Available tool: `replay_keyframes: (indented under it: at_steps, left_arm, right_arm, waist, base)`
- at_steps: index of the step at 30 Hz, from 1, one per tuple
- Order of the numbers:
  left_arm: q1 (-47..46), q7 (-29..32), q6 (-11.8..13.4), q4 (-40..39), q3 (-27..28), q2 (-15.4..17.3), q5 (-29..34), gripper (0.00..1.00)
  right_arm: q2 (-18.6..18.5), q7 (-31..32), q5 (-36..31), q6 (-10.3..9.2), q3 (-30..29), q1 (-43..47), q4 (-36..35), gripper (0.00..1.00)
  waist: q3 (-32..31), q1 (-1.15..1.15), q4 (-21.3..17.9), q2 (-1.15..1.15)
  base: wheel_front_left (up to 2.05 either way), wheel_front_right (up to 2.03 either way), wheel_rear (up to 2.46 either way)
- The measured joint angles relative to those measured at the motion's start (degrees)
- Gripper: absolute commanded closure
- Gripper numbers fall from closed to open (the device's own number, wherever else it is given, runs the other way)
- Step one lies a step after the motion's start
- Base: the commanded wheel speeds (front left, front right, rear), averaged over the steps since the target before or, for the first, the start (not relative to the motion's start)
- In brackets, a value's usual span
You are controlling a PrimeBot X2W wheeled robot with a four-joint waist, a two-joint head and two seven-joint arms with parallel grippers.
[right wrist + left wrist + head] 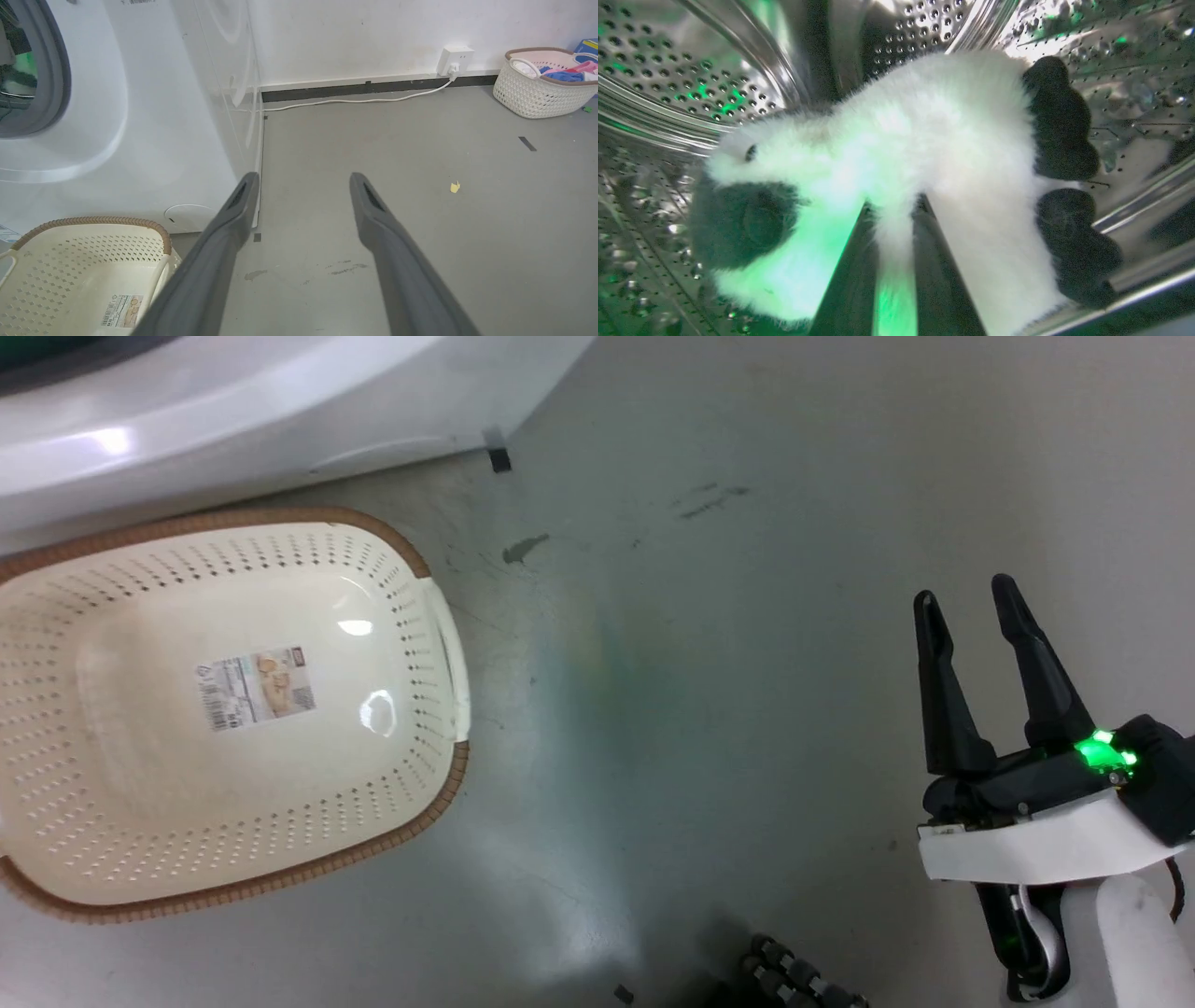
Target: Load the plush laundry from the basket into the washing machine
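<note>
Head view: the basket (411, 709) sits on the grey floor (700, 663) at the foot of the washing machine (233, 411), with its paper label (254, 688) bare on the inner bottom. The right gripper (964, 595) comes in from the lower right corner on a pale forearm. Its fingers point up the view, spread apart over the floor, grasping nothing.

Left wrist view: this one brings in the plush laundry (934, 130), which lies inside the perforated steel drum (668, 70) with its black limbs to the right. The left gripper (895, 205) reaches into the drum, its dark fingers clenched on a tuft of white fur.

Right wrist view: this adds the machine's grey door seal (56, 70), a wall socket (455, 58) with a white cable (355, 99), and a second basket (537, 98) of coloured clothes at the floor's far edge. The right fingers stretch out released above the floor, beside the cream basket
</note>
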Motion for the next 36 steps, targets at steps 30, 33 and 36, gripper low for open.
replay_keyframes:
  at_steps: [30,33,36]
  left_arm:
    - [33.5,-22.0,0.1,-0.8,2.8,-15.1,-11.0,0.00]
    - [45.5,-22.0,0.9,-10.3,3.2,-15.9,-10.6,0.00]
    - [51.2,-22.0,2.1,-14.8,3.8,-16.8,-11.0,0.00]
  right_arm:
    - [0.0,0.0,-12.4,0.00,-4.5,5.2,1.6,0.00]
    - [0.0,0.0,-14.0,0.00,-4.2,8.9,2.4,0.00]
    - [0.0,0.0,-14.1,0.00,-4.4,10.3,2.7,0.00]
  waist:
    - [-25.0,-0.03,10.8,0.00]
    - [-30.5,-0.04,13.7,0.00]
    - [-32.8,-0.04,15.2,0.00]
  base:
    - [0.00,0.00,0.00]
    - [0.00,0.00,0.00]
    - [0.00,0.00,0.00]
